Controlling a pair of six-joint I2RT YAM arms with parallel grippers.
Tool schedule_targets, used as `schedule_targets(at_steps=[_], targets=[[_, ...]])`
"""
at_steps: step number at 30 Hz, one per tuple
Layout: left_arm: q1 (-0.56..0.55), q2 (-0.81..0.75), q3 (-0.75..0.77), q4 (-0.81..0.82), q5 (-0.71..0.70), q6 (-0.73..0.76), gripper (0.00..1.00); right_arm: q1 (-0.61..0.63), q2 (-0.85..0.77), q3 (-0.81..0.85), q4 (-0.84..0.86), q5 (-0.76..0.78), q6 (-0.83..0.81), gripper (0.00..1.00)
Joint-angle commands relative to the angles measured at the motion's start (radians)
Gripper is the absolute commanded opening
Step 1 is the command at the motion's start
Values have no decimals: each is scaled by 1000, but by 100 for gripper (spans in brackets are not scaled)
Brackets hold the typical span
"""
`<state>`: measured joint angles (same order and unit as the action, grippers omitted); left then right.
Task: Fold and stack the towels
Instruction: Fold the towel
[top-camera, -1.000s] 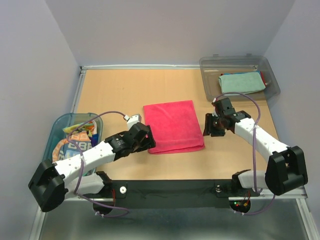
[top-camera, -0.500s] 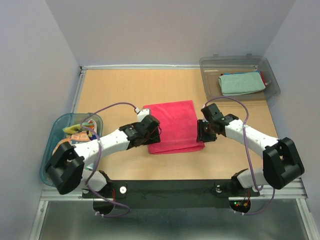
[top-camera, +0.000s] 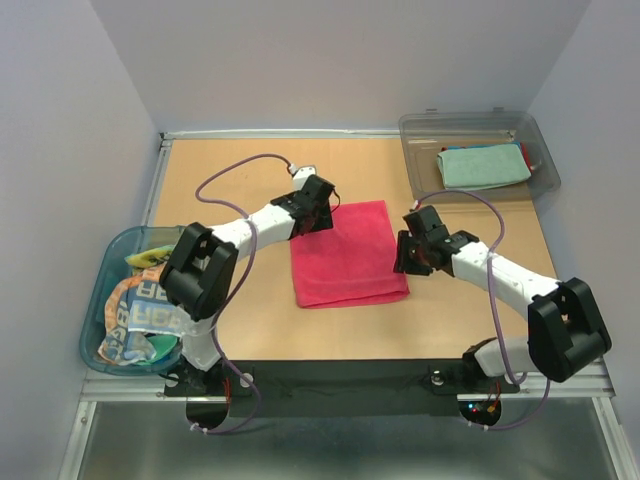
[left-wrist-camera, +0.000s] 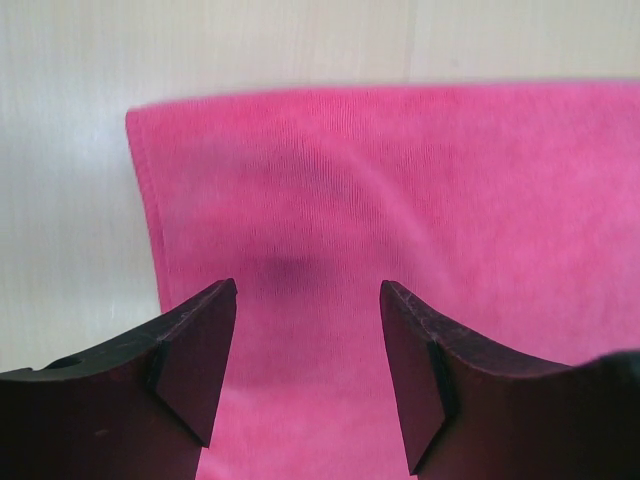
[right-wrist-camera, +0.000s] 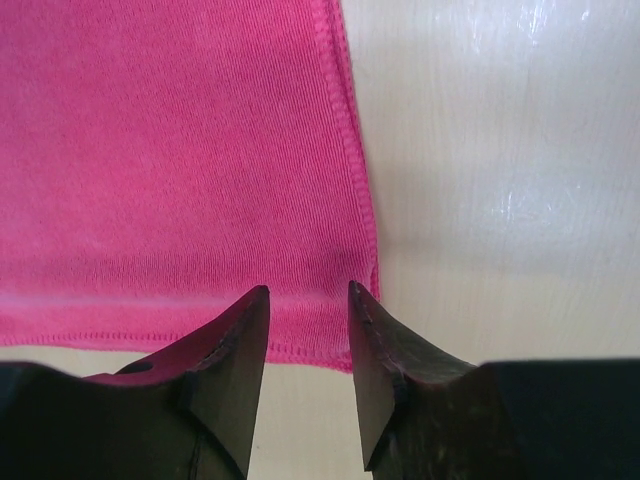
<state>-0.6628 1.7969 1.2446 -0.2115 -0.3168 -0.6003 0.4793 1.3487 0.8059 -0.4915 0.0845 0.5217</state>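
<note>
A magenta towel (top-camera: 348, 255) is seen lying flat and folded into a rectangle near the middle of the wooden counter (top-camera: 230, 170), with bare wood visible all around it. The left gripper (top-camera: 322, 218) is held over the towel's far left corner; in the left wrist view its jaws are spread wide above the cloth (left-wrist-camera: 420, 200), nothing is caught between them, and a soft shadow is cast on the fabric beneath the gap. The right gripper (top-camera: 403, 255) is placed at the towel's right edge. In the right wrist view its jaws are set narrowly apart over a hemmed corner of the cloth (right-wrist-camera: 170, 150); the fabric is seen lying flat in the gap and is not pinched, and whether the fingertips (right-wrist-camera: 252, 305) touch it cannot be told. A clear grey bin (top-camera: 415, 170) is found at the far right corner of the counter, and a folded teal towel (top-camera: 483, 166) is laid inside it. A blue-rimmed tub (top-camera: 95, 300) is set at the left edge of the counter, beside the left arm; a crumpled striped towel (top-camera: 140, 315) with large letters is heaped in it, and part of a yellow towel (top-camera: 143, 258) is seen at its far end.
</note>
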Motion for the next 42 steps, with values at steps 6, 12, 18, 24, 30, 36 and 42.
schedule_targets(at_steps=[6, 12, 18, 24, 30, 36, 42], targets=[[89, 197, 177, 52, 21, 47, 69, -1, 111, 65, 134, 41, 1, 43], [182, 239, 179, 47, 21, -7, 69, -4, 229, 134, 197, 41, -40, 42], [310, 205, 157, 35, 54, -38, 69, -7, 291, 217, 217, 28, -74, 42], [310, 23, 136, 21, 77, 19, 74, -5, 216, 176, 215, -48, -63, 44], [214, -206, 36, -12, 42, 126, 84, -5, 164, 99, 215, -175, -146, 44], [135, -483, -144, -57, -8, 261, 93, 25, 135, 62, 196, -193, -227, 45], [137, -744, -371, 1, -113, 292, 95, 53, 133, 50, 189, -135, -146, 47]])
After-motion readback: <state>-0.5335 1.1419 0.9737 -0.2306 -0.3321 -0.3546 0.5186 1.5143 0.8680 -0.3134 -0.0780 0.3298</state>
